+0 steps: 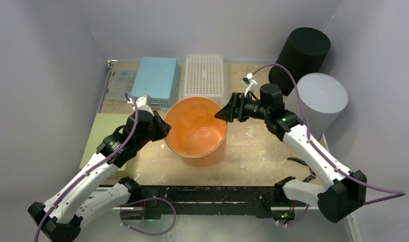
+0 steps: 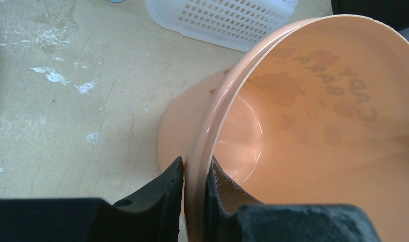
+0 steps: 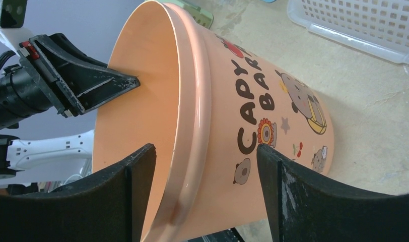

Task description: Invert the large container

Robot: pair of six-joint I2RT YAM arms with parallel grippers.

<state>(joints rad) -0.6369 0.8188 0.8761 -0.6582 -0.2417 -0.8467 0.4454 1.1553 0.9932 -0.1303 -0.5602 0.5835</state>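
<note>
The large container [image 1: 197, 133] is an orange bucket standing upright with its mouth up, in the middle of the table. My left gripper [image 1: 165, 128] is shut on its left rim. In the left wrist view the left gripper [image 2: 195, 164] has one finger outside and one inside the orange container [image 2: 313, 116]. My right gripper [image 1: 223, 113] is at the opposite rim. In the right wrist view the right gripper [image 3: 206, 148] stands open and straddles the rim of the container [image 3: 243, 101], with gaps on both sides. The left gripper [image 3: 127, 80] shows across the mouth.
Behind the bucket lie a blue box [image 1: 156, 80] and a white perforated basket [image 1: 205, 75]. A black cylinder [image 1: 300, 53] and a grey cylinder [image 1: 321, 98] stand at the back right. A green box [image 1: 99, 136] lies under my left arm.
</note>
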